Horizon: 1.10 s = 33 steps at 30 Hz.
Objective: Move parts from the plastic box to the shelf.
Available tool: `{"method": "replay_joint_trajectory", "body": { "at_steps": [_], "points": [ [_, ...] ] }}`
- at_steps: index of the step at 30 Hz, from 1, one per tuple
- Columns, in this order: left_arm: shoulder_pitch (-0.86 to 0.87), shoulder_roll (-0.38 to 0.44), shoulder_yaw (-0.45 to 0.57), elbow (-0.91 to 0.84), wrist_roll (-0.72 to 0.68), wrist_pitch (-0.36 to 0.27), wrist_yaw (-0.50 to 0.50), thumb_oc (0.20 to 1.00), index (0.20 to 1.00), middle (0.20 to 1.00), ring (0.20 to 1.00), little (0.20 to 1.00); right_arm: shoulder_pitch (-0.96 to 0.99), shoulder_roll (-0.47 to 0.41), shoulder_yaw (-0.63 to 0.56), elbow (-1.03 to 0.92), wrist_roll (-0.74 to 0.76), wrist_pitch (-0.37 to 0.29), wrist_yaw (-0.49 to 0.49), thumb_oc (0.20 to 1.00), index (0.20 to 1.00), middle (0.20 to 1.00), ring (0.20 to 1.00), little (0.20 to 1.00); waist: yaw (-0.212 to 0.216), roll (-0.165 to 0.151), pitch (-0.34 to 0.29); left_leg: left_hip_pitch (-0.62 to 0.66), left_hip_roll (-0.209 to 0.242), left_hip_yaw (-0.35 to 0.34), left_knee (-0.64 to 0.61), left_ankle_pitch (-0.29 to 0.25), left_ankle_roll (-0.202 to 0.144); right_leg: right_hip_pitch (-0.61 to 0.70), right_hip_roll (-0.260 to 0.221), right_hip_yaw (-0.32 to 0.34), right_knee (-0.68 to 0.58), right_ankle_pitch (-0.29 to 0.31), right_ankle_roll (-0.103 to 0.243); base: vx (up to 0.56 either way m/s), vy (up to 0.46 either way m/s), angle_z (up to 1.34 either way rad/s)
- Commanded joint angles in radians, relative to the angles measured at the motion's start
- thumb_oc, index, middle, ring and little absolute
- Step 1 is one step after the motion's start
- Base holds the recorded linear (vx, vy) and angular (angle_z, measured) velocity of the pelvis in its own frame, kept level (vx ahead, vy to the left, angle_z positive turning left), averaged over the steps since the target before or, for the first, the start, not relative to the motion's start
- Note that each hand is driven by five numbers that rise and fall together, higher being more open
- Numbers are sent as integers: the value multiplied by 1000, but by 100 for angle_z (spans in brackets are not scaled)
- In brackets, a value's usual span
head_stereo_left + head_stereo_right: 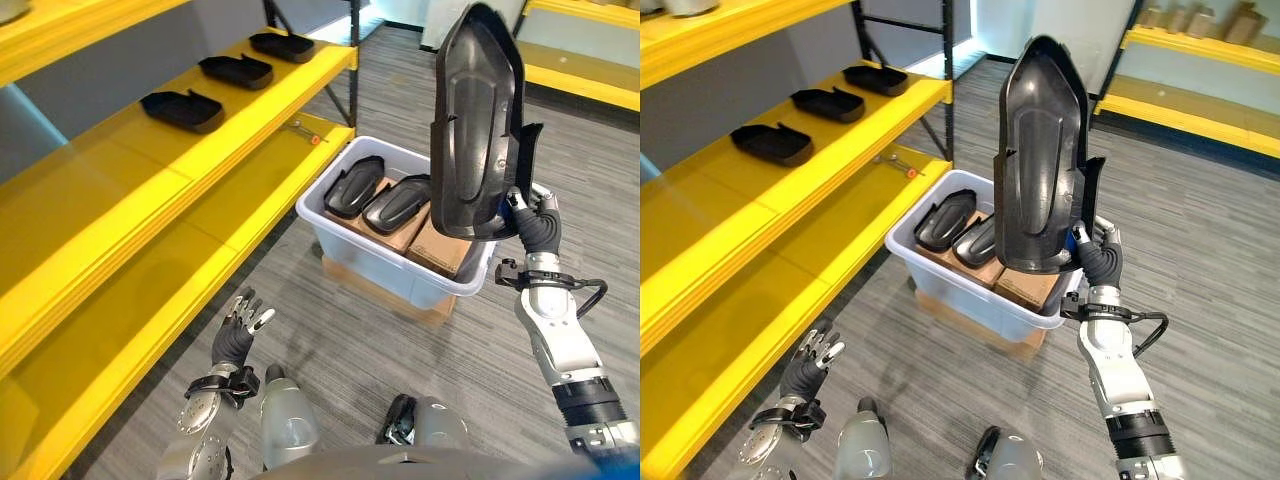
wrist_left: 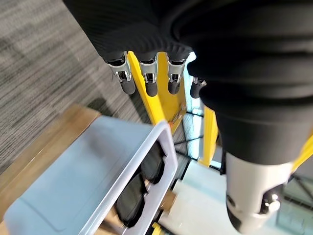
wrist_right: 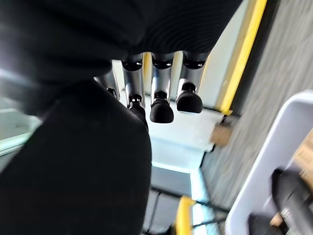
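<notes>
Black plastic part [image 1: 478, 120], long and shell-shaped, is held upright in the right robot hand [image 1: 535, 222], which grips it only at its lower end with fingers curled on it; the part stands above the right end of the plastic box [image 1: 350, 245]. Two more parts [image 1: 353, 186] [image 1: 396, 203] lie in the box on cardboard cartons [image 1: 440, 250]. Three parts [image 1: 183, 109] [image 1: 236, 70] [image 1: 282, 45] already sit in a row on the yellow shelf [image 1: 120, 180], towards its far end. Left robot hand [image 1: 240, 327] hangs low by the shelf's front edge, fingers loose and straight, holding nothing.

Risks, as I judge them:
- Grip sits at one end of a tall part, so most of it is above the hand. Any quick swing towards the shelf could make it pivot or slip out and drop onto the box or floor.
- The part has to cross from the box's right end over to the shelf. Its tall top could hit the upper shelf board [image 1: 60, 30] if not tilted flat first.
- Setting it down too near the placed parts could knock one, and too near the shelf's front edge it could slide off.
- A small tool-like item [image 1: 305, 133] lies on the lower shelf board near the box; a low pass could catch it.
- Left robot hand is not supporting, so nothing catches a slip.
</notes>
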Motion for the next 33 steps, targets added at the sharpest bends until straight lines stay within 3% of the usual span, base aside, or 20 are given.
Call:
{"method": "replay_joint_trajectory", "body": {
  "at_steps": [1, 4, 8, 10, 15, 16, 19, 20, 21, 22, 24, 26, 27, 28, 29, 30, 33],
  "points": [
    [0, 41, 46, -110, 15, -56, -5, 1000, 1000, 1000, 1000, 1000, 6, -14, -100, -103, -15, -84, -40, 200, 200, 200, 200, 200, -10, 0, -32, -34, 15, -32, -3, 110, -58, 165, -64, 51, 15, -58, 68, 83, 216, 126],
    [15, 43, 75, -123, 20, -64, 1, 1000, 1000, 1000, 1000, 1000, 47, 10, -126, -125, -25, -77, -41, 200, 200, 200, 200, 200, 4, -7, -29, -49, -6, -26, 42, 53, -56, 203, -109, 36, -11, -29, 98, 124, 311, 100],
    [28, 70, 123, -159, 32, -83, 16, 1000, 1000, 1000, 1000, 1000, 69, 37, -136, -144, -56, -70, -41, 200, 200, 200, 200, 200, 44, -42, -30, -111, -63, -22, 102, 0, -31, 220, -172, 16, -82, 60, 132, 63, 275, -13],
    [23, 82, 137, -163, 42, -92, 29, 1000, 1000, 1000, 1000, 1000, 63, 49, -120, -149, -53, -73, -38, 200, 200, 200, 200, 200, 56, -59, -30, -136, -85, -48, 131, -42, -33, 225, -178, 30, -95, 70, 148, 131, 191, 26],
    [5, 99, 166, -174, 75, -105, 69, 1000, 1000, 1000, 1000, 1000, 32, 65, -80, -158, -39, -85, -26, 200, 200, 200, 200, 200, 93, -93, -16, -202, -156, -79, 186, -101, 11, 225, -206, 35, -125, 156, 169, 70, 168, 16],
    [-17, 107, 180, -167, 94, -109, 89, 1000, 1000, 1000, 1000, 1000, 6, 74, -65, -165, -40, -87, -33, 200, 200, 200, 200, 200, 109, -107, -13, -229, -193, -86, 207, -133, 35, 225, -229, 25, -116, 230, 186, 107, 200, 30],
    [-56, 113, 181, -152, 125, -113, 109, 1000, 1000, 1000, 1000, 1000, -4, 77, -47, -165, -40, -79, -32, 200, 200, 200, 200, 200, 96, -101, -16, -210, -262, -77, 196, -171, 96, 182, -296, 67, -17, 419, 194, 197, 381, 52],
    [-71, 129, 179, -149, 146, -112, 116, 1000, 1000, 1000, 1000, 1000, 2, 74, -41, -171, -37, -80, -29, 200, 200, 200, 200, 200, 68, -84, -13, -170, -293, -87, 149, -173, 123, 124, -281, 139, 44, 449, 181, 204, 337, 61],
    [-71, 128, 179, -148, 147, -112, 117, 1000, 1000, 1000, 1000, 1000, 1, 74, -41, -172, -37, -80, -29, 200, 200, 200, 200, 200, 70, -85, -14, -169, -293, -84, 145, -172, 123, 117, -282, 146, 49, 448, 181, 142, 291, 59],
    [-94, 146, 170, -135, 149, -121, 121, 1000, 1000, 1000, 1000, 1000, 2, 70, -41, -180, -37, -87, -25, 200, 200, 200, 200, 200, 33, -76, -3, -143, -303, -95, 73, -130, 134, 23, -200, 227, 54, 403, 138, 40, 144, 63],
    [-112, 143, 169, -119, 156, -128, 130, 1000, 1000, 1000, 1000, 1000, 6, 57, -40, -181, -28, -93, -17, 200, 200, 200, 200, 200, 1, -64, 26, -86, -317, -105, 18, -116, 130, -87, -150, 290, 51, 357, 130, 201, 87, 42],
    [-135, 126, 163, -104, 165, -131, 136, 1000, 1000, 1000, 1000, 1000, 18, 59, -53, -188, -20, -97, -14, 200, 200, 200, 200, 200, -52, -72, 58, -5, -342, -136, -31, -141, 110, -159, -93, 364, -166, 341, 149, 317, -136, 25],
    [-137, 126, 163, -103, 165, -132, 136, 1000, 1000, 1000, 1000, 1000, 17, 58, -54, -188, -20, -97, -14, 200, 200, 200, 200, 200, -52, -72, 59, -4, -342, -137, -37, -134, 110, -154, -92, 362, -177, 350, 148, 296, -205, 76],
    [-144, 118, 158, -94, 163, -135, 133, 1000, 1000, 1000, 1000, 1000, 28, 54, -69, -193, -19, -97, -17, 200, 200, 200, 200, 200, -83, -82, 71, 26, -351, -165, -40, -154, 91, -170, -69, 444, -296, 377, 175, 183, -122, 115],
    [-144, 118, 158, -93, 163, -135, 133, 1000, 1000, 1000, 1000, 1000, 29, 54, -70, -194, -19, -97, -17, 200, 200, 200, 200, 200, -83, -81, 73, 29, -350, -167, -41, -154, 91, -162, -68, 442, -306, 383, 177, 294, -224, 154],
    [-153, 108, 147, -88, 170, -135, 136, 1000, 1000, 1000, 1000, 1000, 29, 67, -74, -192, -2, -106, -16, 200, 200, 200, 200, 200, -98, -80, 74, 41, -344, -186, -44, -167, 82, -176, -78, 482, -380, 398, 188, 180, -162, 124],
    [-119, 98, 144, -91, 192, -139, 125, 1000, 1000, 1000, 1000, 1000, 54, 63, -105, -214, -13, -108, -13, 200, 200, 200, 200, 200, -109, -94, 68, 74, -339, -216, -47, -193, 66, -165, -72, 495, -406, 435, 208, 226, -269, 56]
  ]
}}
